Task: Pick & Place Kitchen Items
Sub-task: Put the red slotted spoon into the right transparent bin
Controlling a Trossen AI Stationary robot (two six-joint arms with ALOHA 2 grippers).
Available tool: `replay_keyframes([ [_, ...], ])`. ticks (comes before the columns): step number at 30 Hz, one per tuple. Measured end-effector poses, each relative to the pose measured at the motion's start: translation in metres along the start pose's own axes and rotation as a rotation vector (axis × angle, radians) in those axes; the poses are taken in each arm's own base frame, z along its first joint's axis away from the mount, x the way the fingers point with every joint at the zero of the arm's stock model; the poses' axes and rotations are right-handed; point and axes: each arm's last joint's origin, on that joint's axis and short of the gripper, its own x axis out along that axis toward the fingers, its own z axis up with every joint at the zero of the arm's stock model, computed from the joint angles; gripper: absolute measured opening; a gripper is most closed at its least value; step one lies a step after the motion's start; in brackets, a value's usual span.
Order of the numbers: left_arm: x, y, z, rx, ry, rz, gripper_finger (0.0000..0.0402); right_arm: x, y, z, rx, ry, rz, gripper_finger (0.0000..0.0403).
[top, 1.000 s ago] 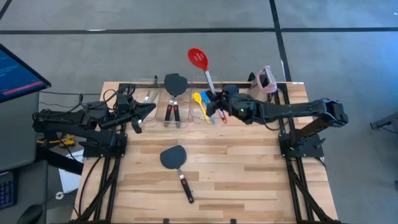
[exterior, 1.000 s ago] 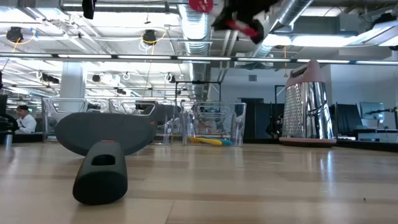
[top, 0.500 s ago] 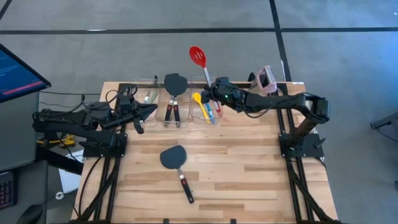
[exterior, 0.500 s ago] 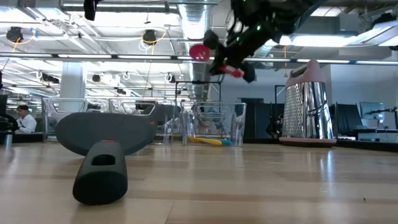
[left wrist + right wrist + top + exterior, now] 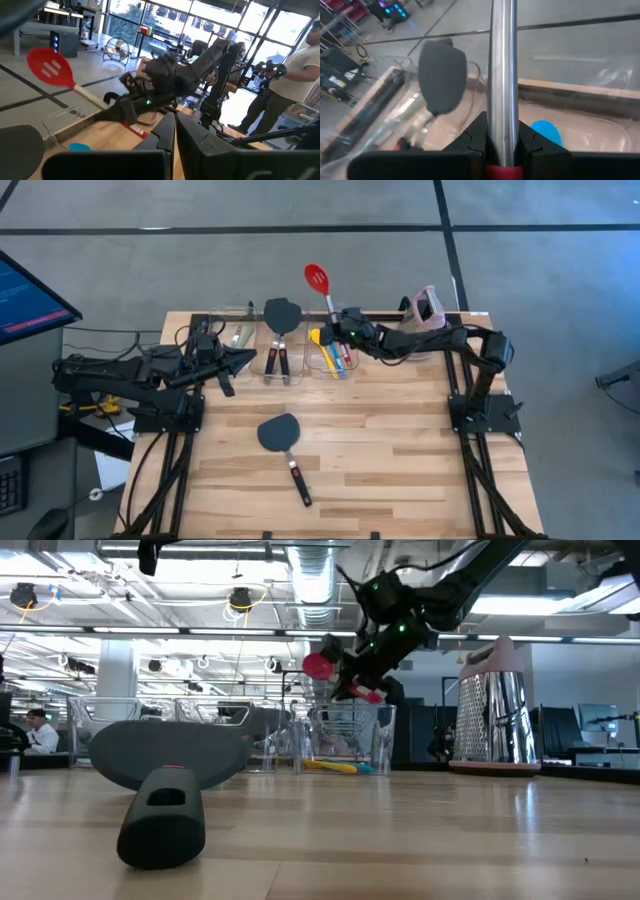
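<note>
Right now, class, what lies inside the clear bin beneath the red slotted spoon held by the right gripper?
Inside that bin lie a yellow spoon and a blue spoon. The right gripper, holding the red slotted spoon by its handle, covers the bin's far end, so anything there stays hidden.

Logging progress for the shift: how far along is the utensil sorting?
Mostly done: two dark grey spatulas lie in the middle clear plastic bin, yellow and blue spoons in the right-hand one. In hand: the right gripper holds the red slotted spoon by its metal shaft above that bin. Left: one dark grey spatula on the wooden table. The left gripper waits by the bins.
</note>
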Motion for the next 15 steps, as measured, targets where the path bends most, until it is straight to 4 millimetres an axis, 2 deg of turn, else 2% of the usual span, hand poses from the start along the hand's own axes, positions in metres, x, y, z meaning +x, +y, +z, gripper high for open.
replay_keyframes([
  [4, 0.001, 0.000, -0.001, 0.002, 0.003, 0.001, 0.0006, 0.009, -0.006, -0.010, -0.017, 0.032, -0.033, 0.0035],
  [15, 0.005, -0.002, -0.003, 0.010, 0.017, 0.005, 0.0006, 0.015, -0.018, -0.015, -0.089, 0.076, -0.099, 0.0035],
])
